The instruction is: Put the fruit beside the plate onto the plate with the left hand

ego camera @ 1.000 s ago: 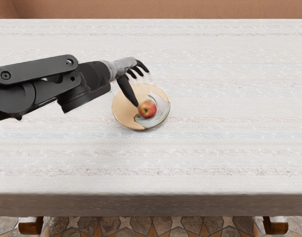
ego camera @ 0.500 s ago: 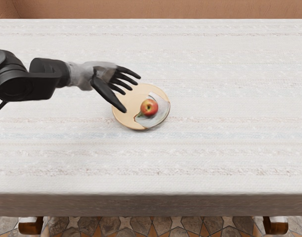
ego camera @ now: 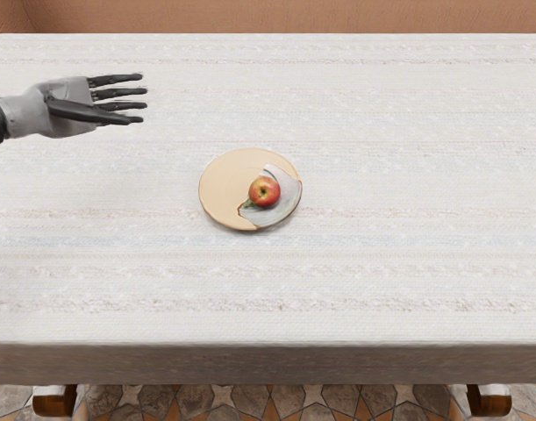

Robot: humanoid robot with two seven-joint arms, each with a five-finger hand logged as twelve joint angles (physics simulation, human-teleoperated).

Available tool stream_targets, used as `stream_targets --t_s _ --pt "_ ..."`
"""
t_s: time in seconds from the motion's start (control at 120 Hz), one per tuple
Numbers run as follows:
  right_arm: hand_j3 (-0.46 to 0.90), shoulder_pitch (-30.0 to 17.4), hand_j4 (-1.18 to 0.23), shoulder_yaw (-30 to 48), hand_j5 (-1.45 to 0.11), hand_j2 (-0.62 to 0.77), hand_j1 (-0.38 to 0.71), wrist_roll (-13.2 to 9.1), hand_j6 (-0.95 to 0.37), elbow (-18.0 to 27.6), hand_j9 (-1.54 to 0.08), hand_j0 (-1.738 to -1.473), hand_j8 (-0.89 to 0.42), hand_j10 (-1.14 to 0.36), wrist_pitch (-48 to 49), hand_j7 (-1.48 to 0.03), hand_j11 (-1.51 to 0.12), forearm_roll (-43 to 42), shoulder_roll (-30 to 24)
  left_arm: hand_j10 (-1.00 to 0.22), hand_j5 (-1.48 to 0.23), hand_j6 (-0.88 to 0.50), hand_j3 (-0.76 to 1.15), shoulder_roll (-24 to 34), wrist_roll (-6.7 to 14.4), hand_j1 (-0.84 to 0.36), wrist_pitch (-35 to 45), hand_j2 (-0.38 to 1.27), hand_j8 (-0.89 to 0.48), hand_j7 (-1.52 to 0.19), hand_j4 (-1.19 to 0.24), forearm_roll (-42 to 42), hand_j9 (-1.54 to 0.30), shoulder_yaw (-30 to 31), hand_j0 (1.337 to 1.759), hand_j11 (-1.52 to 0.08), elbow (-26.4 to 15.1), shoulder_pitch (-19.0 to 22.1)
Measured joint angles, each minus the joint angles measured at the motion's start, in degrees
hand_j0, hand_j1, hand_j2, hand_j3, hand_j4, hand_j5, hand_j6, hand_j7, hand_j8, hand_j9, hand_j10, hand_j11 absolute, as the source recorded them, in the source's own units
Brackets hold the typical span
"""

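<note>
apple [ego camera: 264,190] on the plate [ego camera: 224,184], toward its right side, plate mid-table [ego camera: 408,263], left hand [ego camera: 75,105] well off to the plate's upper left

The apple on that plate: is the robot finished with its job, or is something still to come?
Looks done: the apple sits on the plate, toward its right side. In hand: nothing; the left hand is open, fingers spread, near the picture's left edge, well apart from the plate. Left: as far as this view shows, nothing of the placing remains.
</note>
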Motion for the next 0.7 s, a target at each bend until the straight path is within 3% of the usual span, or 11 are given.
stream_targets --t_s 0.242,0.7 --pt "0.00 0.00 -0.04 0.00 -0.05 -0.01 -0.30 0.00 -0.04 0.00 -0.05 -1.658 -0.04 -0.04 0.00 -0.05 -0.05 0.00 0.00 -0.25 -0.33 -0.25 0.00 -0.30 0.00 0.04 -0.10 0.05 -0.25 -0.33 -0.25 -2.86 -0.33 -0.50 1.658 -0.33 4.77 2.43" --pt "0.00 0.00 -0.04 0.00 -0.05 -0.01 -0.30 0.00 -0.04 0.00 -0.05 -1.658 -0.04 -0.04 0.00 -0.05 -0.05 0.00 0.00 -0.25 -0.33 -0.25 0.00 -1.46 0.00 0.04 -0.11 0.05 -0.25 -0.33 -0.25 -3.01 -0.33 1.41 1.658 -0.33 4.95 4.66"
